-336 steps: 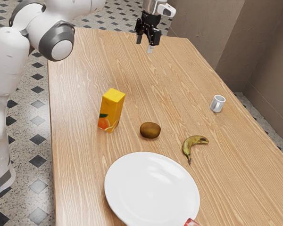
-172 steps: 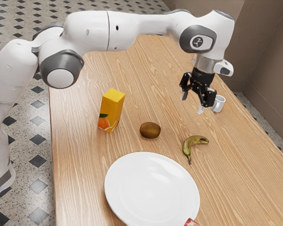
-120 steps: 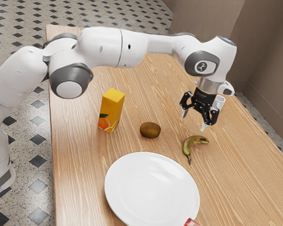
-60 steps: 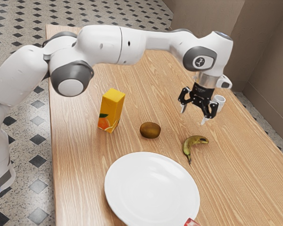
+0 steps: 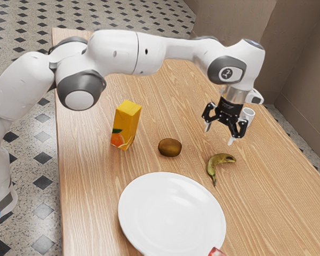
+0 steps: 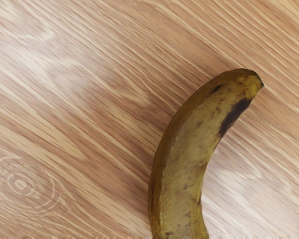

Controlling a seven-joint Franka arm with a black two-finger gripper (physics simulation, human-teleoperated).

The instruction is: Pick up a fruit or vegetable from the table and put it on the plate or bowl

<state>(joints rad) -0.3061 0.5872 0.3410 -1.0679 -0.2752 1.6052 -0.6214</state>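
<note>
open gripper above the banana, descent not yet begun

the gripper (image 5: 218,135) hangs in the air over the table (image 5: 288,186), its two black fingers spread wide with nothing between them. the banana (image 5: 218,161) lies flat on the wood just below and a little toward the plate (image 5: 170,213) from the fingertips, apart from them, with clear air between.

the wrist view puts the banana (image 6: 189,164) close under the hand, its dark-spotted blunt end pointing away and its body curving back beneath the camera, somewhat off the hand's centre line.

the relation that matters is the axis. the banana's length runs from its stem end near the plate rim out toward the exterior view's right, bending as it goes. the line between the two fingers appears to run roughly across that length, which is what a pinch over the narrow width needs. judging from this, the next move calls for a small shift toward the plate to sit over the thick middle, then a straight drop.

the kiwi (image 5: 170,147) sits near the banana on the exterior view's left, the juice carton (image 5: 126,125) beyond it, and a white cup (image 5: 249,113) stands just behind the gripper; none blocks the way down.
</note>
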